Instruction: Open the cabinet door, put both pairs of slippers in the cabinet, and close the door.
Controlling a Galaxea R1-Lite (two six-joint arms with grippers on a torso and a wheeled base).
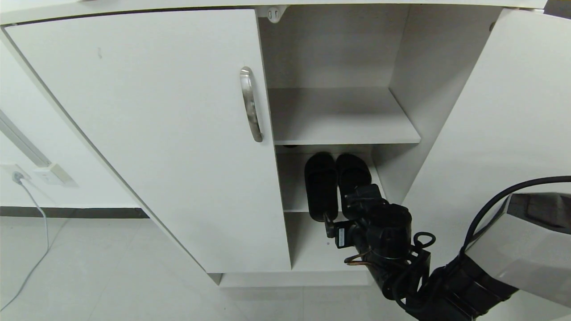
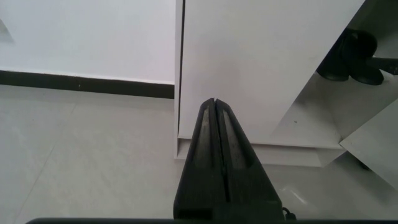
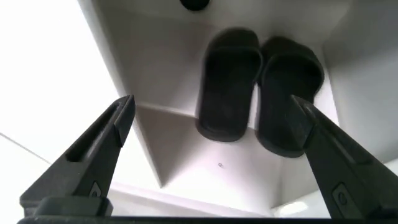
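The right arm came in from the lower right, its wrist bent towards the cabinet [image 1: 339, 116] opening, with the right claw [image 1: 352, 203] levelled at the lower shelf [image 1: 292, 191]. Its fingers [image 3: 99, 143] stood wide apart and held nothing. Just ahead of it lay a pair of black slippers [image 1: 321, 187] on that shelf, side by side and touching. Their long axes ran straight away from the claw, strap ends deeper in and heels at the shelf's front edge, nearest the fingertips. In the right wrist view, the slippers [image 3: 229, 87] sat between the two fingers and beyond them. The open door [image 1: 504, 111] stood on the claw's right, the closed door [image 1: 147, 133] with its handle [image 1: 250, 104] on its left.

The left claw [image 2: 214, 106] hung low, fingers pressed together on nothing, aimed at the foot of the closed door above the floor [image 2: 81, 149].
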